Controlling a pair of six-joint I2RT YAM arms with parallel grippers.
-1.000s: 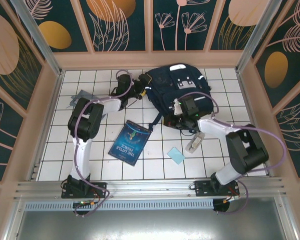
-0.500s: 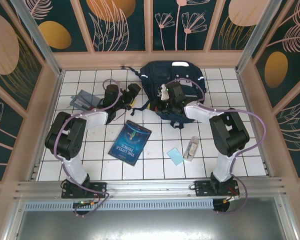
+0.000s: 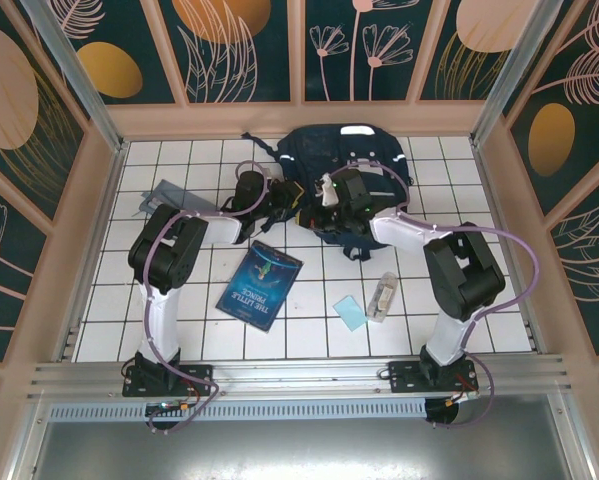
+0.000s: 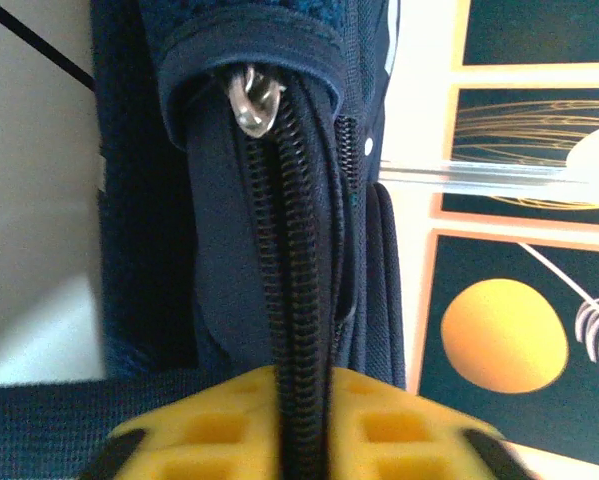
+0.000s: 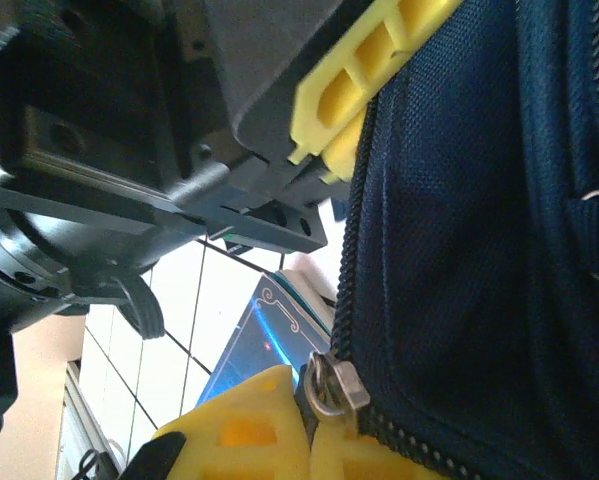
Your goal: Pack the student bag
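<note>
Since the student bag (image 3: 354,165) lies loose at the far middle of the tiled surface (image 3: 179,300), nothing but my two arms anchors it. That is my main worry: a hard tug on the zip could drag the whole bag toward the book (image 3: 260,285) instead of opening it. The left gripper (image 4: 294,440) has its fingers pressed together on the zipper track (image 4: 289,250) at the bag's near-left edge, and if that soft fabric slides out, my counter-hold is gone. The right gripper (image 5: 309,435), just beside it, has its fingers pinching the small metal zipper pull (image 5: 329,385), as far as I can judge. That tab is slick and tiny, so it may pop free. The slider may also jam on a fold of cloth if I pull off the line of the teeth. The two grippers also sit near enough to knock together.
</note>
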